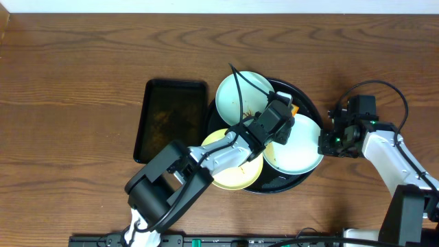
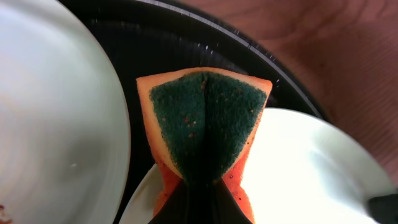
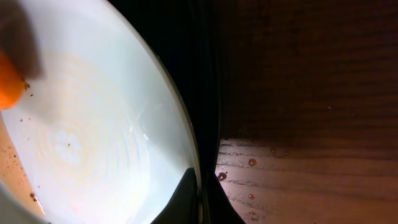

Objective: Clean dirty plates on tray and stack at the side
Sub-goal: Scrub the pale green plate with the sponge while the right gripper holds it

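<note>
1. Left gripper (image 1: pixel 282 116): note that it is clenched on an orange sponge (image 2: pixel 205 130). The green scouring face is folded between the fingers (image 2: pixel 199 199), and the sponge projects ahead of the fingertips.
2. Directly under and ahead of this tool you find the mint plate (image 1: pixel 296 147). The sponge overlaps its rim, but you cannot tell whether the two are touching.
3. To the other side of the sponge lies the far mint plate (image 1: pixel 243 96), which carries a few brown specks.
4. Behind the tool, under its arm, lies the yellow plate (image 1: pixel 233 165).
5. All three plates rest in the round black tray (image 1: pixel 307 103).
6. Right gripper (image 1: pixel 328 142): note that it is closed on the outer rim of the mint plate, one finger inside the rim and one outside.
7. From this tool's wrist view, the plate fills the left of the view and shows brown specks. The tray rim runs just beside the fingers. The wood table (image 3: pixel 311 93) lies to the right, with small droplets (image 3: pixel 252 162).
8. A rectangular black tray (image 1: pixel 171 120) lies well apart from both tools, beyond the yellow plate.
</note>
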